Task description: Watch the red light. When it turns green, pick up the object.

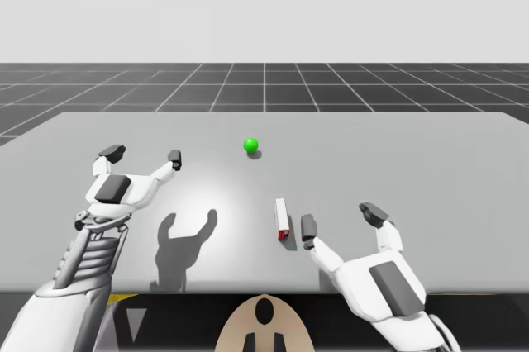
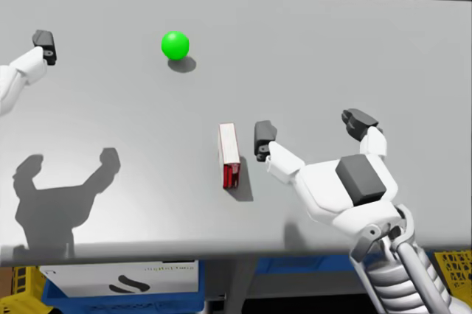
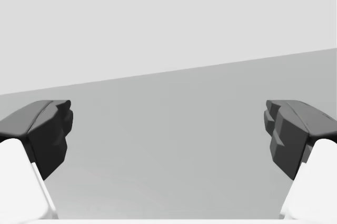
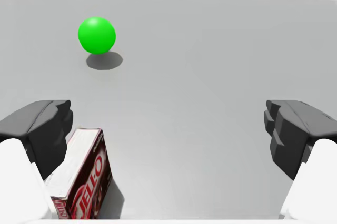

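The light is a green ball [image 1: 250, 145] [image 2: 175, 45] [image 4: 96, 34] on the grey table, toward the middle back. A small red and white box [image 1: 282, 219] [image 2: 229, 155] [image 4: 79, 176] lies on its side nearer me. My right gripper [image 1: 341, 219] [image 2: 310, 130] [image 4: 168, 134] stands open just right of the box, its left finger [image 4: 45, 132] close beside the box's end. My left gripper [image 1: 142, 154] [image 3: 168, 134] is open above the table's left part, with bare table ahead of it.
The grey table [image 1: 430, 170] runs wide to the right and back. Blue and yellow crates [image 2: 110, 288] stand under its near edge. Shadows of my left gripper [image 1: 186, 244] fall on the table's front left.
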`<state>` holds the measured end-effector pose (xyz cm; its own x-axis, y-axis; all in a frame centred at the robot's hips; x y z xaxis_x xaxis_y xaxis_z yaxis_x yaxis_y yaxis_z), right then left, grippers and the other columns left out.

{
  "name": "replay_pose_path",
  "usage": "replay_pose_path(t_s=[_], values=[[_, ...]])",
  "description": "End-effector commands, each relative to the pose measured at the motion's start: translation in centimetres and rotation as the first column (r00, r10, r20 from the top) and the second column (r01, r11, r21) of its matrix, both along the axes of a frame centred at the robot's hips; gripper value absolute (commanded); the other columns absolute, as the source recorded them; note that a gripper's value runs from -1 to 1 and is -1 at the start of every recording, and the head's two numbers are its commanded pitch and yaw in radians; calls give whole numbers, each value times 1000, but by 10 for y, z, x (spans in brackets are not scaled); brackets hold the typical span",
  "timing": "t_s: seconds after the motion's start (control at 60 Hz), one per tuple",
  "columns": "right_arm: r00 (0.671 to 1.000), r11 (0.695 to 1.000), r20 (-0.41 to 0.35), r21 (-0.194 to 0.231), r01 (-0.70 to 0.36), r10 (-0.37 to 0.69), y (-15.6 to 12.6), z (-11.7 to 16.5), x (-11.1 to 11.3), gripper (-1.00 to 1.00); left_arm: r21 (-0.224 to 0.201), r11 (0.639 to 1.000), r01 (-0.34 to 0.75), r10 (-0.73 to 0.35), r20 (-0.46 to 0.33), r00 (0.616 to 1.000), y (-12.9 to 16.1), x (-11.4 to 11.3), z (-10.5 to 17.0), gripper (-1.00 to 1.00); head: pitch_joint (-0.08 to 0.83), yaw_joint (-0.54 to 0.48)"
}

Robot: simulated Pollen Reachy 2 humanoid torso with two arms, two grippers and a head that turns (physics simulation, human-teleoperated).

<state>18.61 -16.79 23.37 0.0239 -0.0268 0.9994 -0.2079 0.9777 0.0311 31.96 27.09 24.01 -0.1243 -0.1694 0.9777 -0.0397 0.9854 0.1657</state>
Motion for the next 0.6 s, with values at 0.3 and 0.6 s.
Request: replay_pose_path(t_s=[0.3,0.6], values=[[988,970,-70,211,-117,135,76,-55,-64,-1000,10,1000,1,-1,-8,1000,-6,0,-4,-1000,715,-96],[997,987,-24,143,-71,75,97,-75,-28,-1000,6,1000,1,-1,-4,1000,-6,-1,-2,-1000,711,-92]])
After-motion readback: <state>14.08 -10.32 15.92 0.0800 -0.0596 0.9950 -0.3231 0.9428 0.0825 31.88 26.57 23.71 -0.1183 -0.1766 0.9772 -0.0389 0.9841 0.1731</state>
